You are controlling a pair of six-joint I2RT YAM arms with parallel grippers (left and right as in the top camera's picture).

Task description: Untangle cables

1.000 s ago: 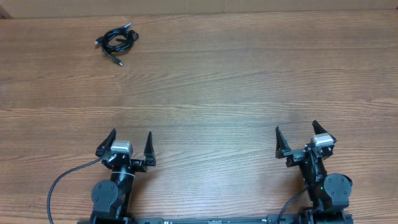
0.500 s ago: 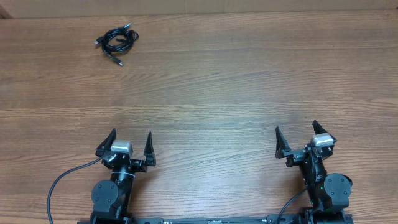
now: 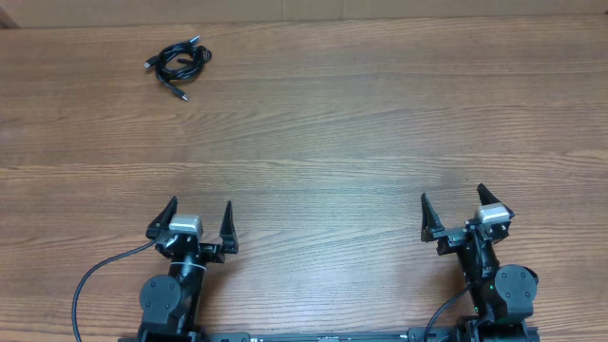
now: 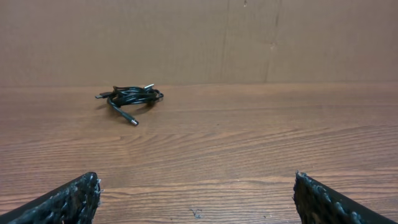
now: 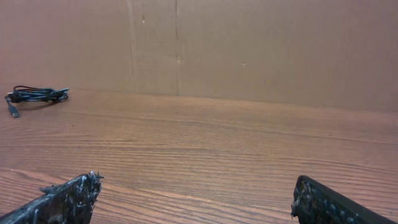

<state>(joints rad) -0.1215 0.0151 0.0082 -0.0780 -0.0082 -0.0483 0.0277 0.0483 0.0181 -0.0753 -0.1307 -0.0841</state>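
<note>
From overhead, the cables (image 3: pixel 179 65) lie in a small tangled bundle on the wooden tabletop (image 3: pixel 332 123), far back and to the left, well apart from both arms. The left pincer (image 3: pixel 200 204) sits at the near edge with its jaws wide apart, holding nothing. The right pincer (image 3: pixel 452 194) sits at the near edge on the other side, jaws likewise spread and empty.

In the left wrist view, the two black fingers (image 4: pixel 78 196) frame bare wood, and the bundle lies ahead, slightly left (one plug end sticks out toward the camera), near a brown cardboard wall (image 4: pixel 186 37).

In the right wrist view, the fingertips (image 5: pixel 323 202) stand wide apart, and the bundle shows at the far left edge, by the wall.
</note>
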